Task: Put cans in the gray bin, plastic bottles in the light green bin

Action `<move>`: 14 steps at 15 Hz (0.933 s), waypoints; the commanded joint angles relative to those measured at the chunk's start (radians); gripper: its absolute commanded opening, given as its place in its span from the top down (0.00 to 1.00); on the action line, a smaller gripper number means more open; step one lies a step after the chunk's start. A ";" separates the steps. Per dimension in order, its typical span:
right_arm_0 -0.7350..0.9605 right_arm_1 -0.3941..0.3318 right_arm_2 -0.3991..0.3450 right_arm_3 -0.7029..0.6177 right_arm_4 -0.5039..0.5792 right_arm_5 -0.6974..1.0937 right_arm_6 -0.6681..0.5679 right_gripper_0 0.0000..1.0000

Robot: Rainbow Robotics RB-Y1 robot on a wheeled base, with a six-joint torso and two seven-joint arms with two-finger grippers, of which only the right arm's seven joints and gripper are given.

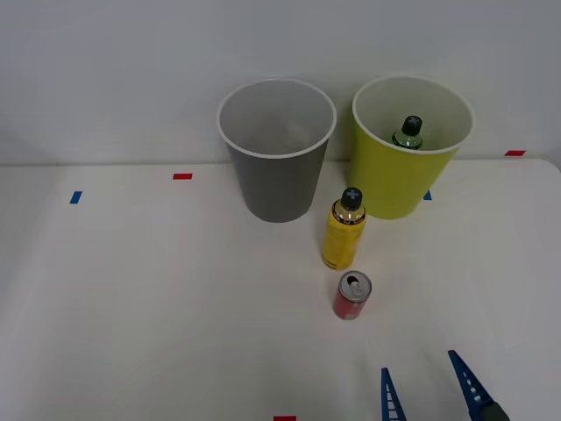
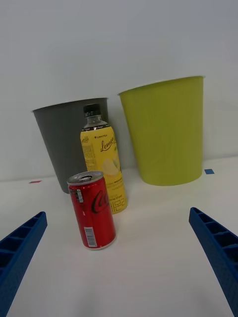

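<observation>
White desk against a plain pale wall, tape marks scattered.
Right gripper (image 1: 429, 386) hangs low, jaws apart and empty, near the red can (image 1: 352, 296); a yellow bottle (image 1: 344, 232) stands just behind it, easily toppled by a wide approach. Gray bin (image 1: 278, 189) and light green bin (image 1: 399, 175), holding a dark green bottle (image 1: 408, 133), stand beyond.

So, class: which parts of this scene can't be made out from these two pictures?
- Green bottle: front view, lower part hidden by the light green bin wall.
- Gray bin: bottom blurred in the front view; the wrist view sees no inside.
- Right pincer: front view, cut off by the bottom edge.
- Red can: far side unseen.
</observation>
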State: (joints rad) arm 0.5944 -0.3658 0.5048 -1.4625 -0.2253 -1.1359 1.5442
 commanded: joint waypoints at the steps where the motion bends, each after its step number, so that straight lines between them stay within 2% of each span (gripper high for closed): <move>1: -0.081 0.024 0.020 0.019 0.003 0.067 0.008 0.00; 7: -0.220 0.093 0.026 0.019 0.000 0.272 0.062 0.00; 14: -0.303 0.169 -0.023 0.019 0.003 0.438 0.126 0.02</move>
State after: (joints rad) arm 0.2986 -0.2003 0.4877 -1.4433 -0.2244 -0.7074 1.6605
